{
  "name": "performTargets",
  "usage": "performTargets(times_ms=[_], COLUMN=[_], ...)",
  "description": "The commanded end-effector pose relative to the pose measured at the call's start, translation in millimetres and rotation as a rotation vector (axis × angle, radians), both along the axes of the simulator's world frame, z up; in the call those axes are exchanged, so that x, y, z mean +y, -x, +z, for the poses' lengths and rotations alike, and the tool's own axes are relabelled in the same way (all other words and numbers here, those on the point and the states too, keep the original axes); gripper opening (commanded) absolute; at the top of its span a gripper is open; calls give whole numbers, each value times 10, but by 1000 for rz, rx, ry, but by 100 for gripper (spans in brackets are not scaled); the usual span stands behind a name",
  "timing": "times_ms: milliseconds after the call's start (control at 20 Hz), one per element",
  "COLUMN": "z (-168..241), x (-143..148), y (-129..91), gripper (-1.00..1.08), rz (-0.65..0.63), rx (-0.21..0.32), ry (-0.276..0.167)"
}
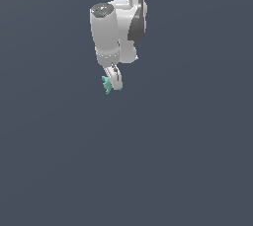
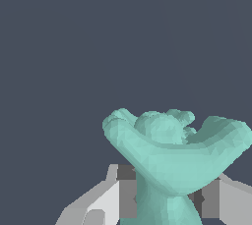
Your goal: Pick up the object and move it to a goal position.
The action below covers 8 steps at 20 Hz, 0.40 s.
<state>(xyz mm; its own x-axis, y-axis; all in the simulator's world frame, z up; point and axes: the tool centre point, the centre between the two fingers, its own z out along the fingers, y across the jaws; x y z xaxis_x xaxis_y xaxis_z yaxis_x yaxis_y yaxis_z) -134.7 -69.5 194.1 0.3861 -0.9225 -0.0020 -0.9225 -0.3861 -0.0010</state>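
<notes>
The object (image 1: 106, 85) is a tiny teal-green spiky shape held at the tip of my white gripper (image 1: 114, 83) in the exterior view. The arm hangs down from the top of that view and the object pokes out on the exterior view's left of the fingers. In the wrist view the object (image 2: 172, 155) fills the space between the two fingers (image 2: 115, 197), which press on its lower stem. My gripper (image 2: 165, 199) is shut on it. Whether it touches the ground below cannot be told.
A plain dark grey-blue surface (image 1: 173, 161) fills both views. No other objects, edges or goal marker show.
</notes>
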Motion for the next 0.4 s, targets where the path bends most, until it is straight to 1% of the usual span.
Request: performTargets(times_ms=[0,350], z=[53,116], x=[-26,-58], y=[72,137], gripper=[-100,-100], rz=[0,0], rx=[0,0], ry=[1,2])
